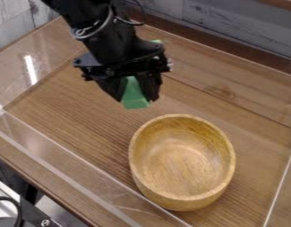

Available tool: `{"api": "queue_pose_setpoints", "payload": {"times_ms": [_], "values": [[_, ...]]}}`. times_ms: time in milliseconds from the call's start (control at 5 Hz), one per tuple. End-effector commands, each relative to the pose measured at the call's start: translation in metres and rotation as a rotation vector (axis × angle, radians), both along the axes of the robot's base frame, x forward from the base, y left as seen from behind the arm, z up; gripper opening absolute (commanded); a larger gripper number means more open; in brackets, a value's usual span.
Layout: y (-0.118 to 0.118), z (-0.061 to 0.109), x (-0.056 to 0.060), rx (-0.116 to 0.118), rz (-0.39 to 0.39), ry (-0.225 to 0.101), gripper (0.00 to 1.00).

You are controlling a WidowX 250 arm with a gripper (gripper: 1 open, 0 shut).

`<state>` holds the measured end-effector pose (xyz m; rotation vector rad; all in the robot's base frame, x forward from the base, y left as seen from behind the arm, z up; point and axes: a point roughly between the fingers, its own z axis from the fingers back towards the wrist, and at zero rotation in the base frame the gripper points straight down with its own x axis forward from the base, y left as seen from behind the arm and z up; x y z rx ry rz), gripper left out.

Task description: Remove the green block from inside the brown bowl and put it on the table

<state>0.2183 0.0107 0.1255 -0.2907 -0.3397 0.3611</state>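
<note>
Half done: block (136, 92) out of empty bowl (184, 161), clamped in claw (135, 87) above tabletop (65, 106), not yet set down

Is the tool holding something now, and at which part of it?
Yes. The tool holds the green block by its upper part; the lower end hangs free above the table.

One green block (136, 92) shows in the upper middle of the frame. One wooden bowl (183, 161) sits at the lower right. There is one black robot arm (95, 27) with one end effector (125, 82), and one worktop (65, 106) edged by clear walls (53, 164).
</note>
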Motion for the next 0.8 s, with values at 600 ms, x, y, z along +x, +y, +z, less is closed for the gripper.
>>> {"api": "queue_pose_setpoints", "payload": {"times_ms": [600], "values": [[0.028,-0.005,0.028,0.039,-0.015,-0.059,0.0]]}}
